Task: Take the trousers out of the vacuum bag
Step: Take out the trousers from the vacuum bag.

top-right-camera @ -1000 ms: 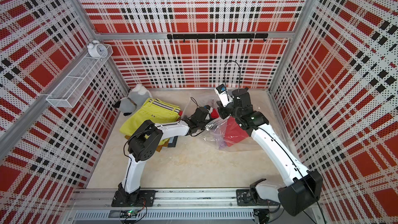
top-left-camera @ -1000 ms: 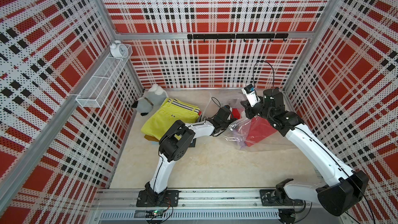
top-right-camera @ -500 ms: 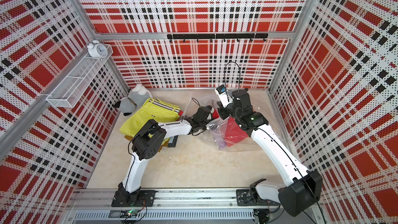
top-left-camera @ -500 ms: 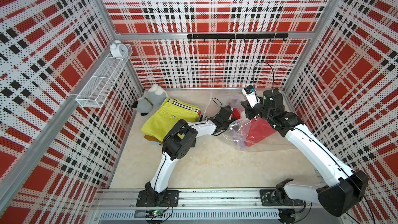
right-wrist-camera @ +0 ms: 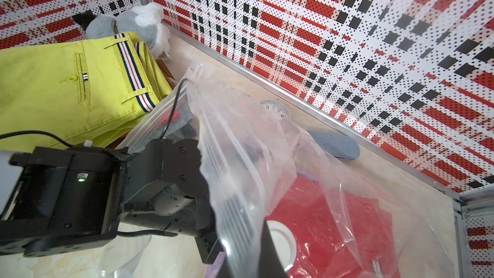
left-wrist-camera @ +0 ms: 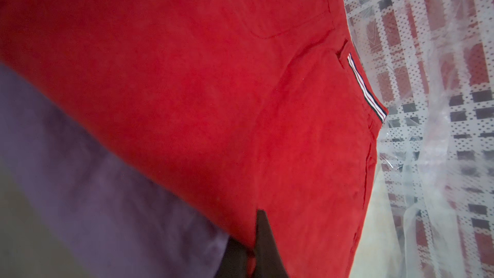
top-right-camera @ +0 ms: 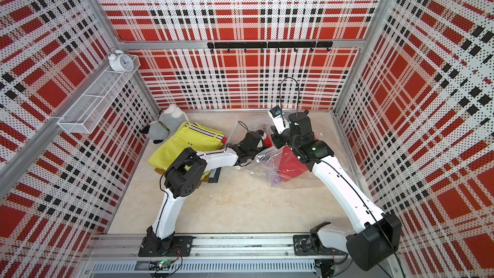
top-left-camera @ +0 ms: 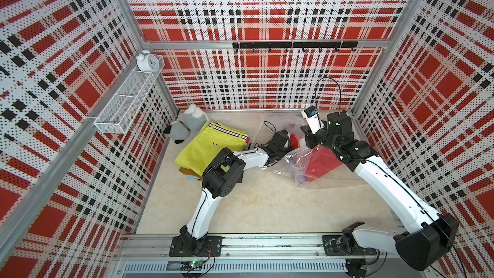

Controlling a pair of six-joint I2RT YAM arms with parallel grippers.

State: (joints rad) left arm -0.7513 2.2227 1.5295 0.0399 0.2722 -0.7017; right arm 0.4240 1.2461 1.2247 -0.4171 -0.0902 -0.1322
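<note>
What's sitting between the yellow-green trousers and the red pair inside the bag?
The left arm's wrist and left gripper, which pass through the vacuum bag's open zip mouth. This is clearest in the right wrist view and also shows in both top views.

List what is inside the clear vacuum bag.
Inside the vacuum bag, red trousers lie over lilac trousers; the left hand is shut on the red pair. Anything beneath them is covered.

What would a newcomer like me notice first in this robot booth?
The loud red, black and white plaid walls surround everything. Near the back, two white-and-black robot arms meet at a clear crinkly plastic bag holding red folded trousers; bright yellow-green folded trousers lie to its left.
</note>
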